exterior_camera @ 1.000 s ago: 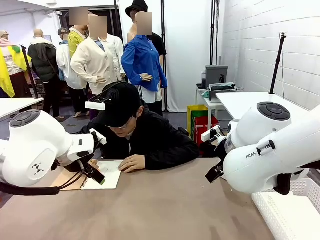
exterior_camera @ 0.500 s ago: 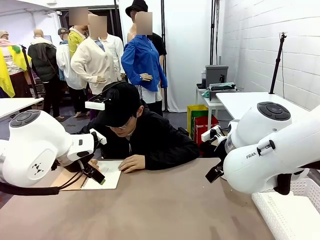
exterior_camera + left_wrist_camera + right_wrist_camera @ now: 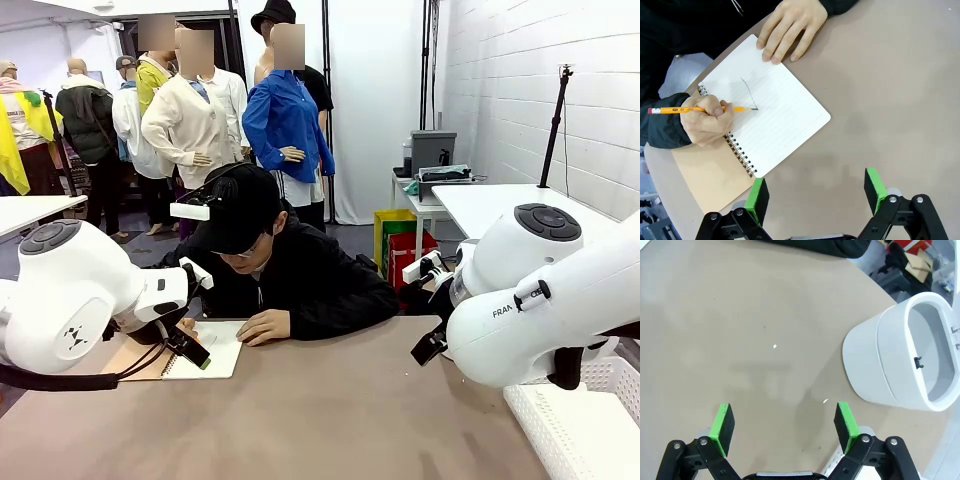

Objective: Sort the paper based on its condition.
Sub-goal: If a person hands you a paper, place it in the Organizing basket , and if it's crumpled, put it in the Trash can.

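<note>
No loose paper is in view. A person at the far side draws with a yellow pencil (image 3: 690, 109) on the white lined page of a spiral notebook (image 3: 770, 120) with a tan cover. The person's other hand (image 3: 790, 27) rests on the page's far edge. My left gripper (image 3: 815, 197) hovers open over bare table just beside the notebook's near corner, nothing between its green pads; in the front view it hangs over the notebook (image 3: 225, 350). Above bare table, my right gripper (image 3: 784, 422) stands open and holds nothing.
A white mesh basket (image 3: 580, 425) sits at the table's near right corner. A bulky white open-topped bin (image 3: 900, 360) stands on the table right of my right gripper. Two tiny white specks (image 3: 774, 346) lie on the brown tabletop (image 3: 330, 420).
</note>
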